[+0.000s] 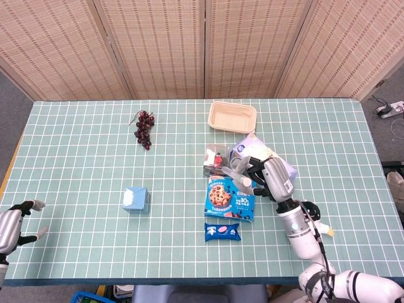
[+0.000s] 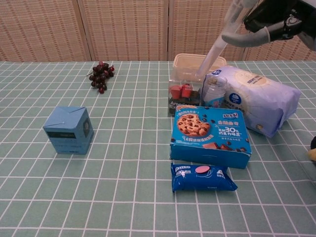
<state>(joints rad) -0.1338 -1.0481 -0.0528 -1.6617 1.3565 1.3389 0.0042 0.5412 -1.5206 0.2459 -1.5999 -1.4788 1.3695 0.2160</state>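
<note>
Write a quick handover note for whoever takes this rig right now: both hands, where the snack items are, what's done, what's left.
Right hand: closed, raised above the cookie box and the clear box of red items; it holds a pale, see-through tube.
Left hand: open, idle at the table's near left edge.
Items: white-purple bag beside the cookie box; Oreo pack in front of it; beige tray behind, empty; blue carton mid-table; grapes further back.
Done: tube lifted; nothing placed in the tray.
Left: putting down the tube.
</note>
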